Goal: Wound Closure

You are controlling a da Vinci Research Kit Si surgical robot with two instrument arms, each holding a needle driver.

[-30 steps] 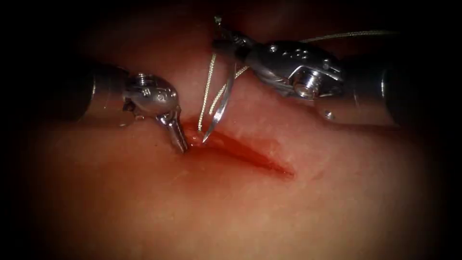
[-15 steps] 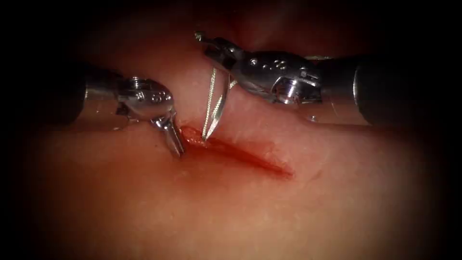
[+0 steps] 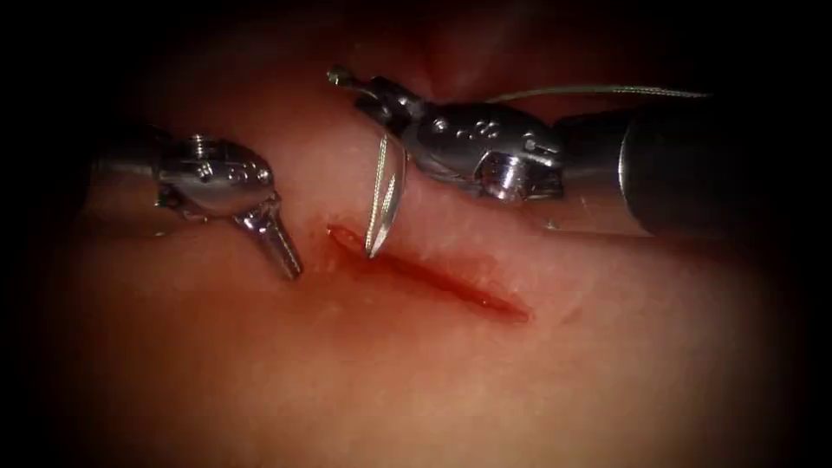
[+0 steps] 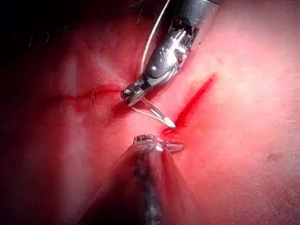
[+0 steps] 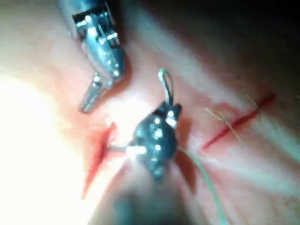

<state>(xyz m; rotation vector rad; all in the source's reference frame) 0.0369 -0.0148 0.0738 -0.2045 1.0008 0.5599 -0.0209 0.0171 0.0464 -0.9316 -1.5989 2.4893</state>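
Right claw (image 3: 379, 97) grips needle (image 3: 387, 204) (tip at cut (image 3: 433, 277)); left claw (image 3: 282, 247) empty.

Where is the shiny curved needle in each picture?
Endoscope view: the shiny curved steel needle hangs from the right tool, tip at the red cut's left end.
Left wrist view: needle points at the cut.
Right wrist view: needle above the right tool.
Shared landmark: the cut.

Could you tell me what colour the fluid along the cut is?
Red, along the cut; clearest in the endoscope view.
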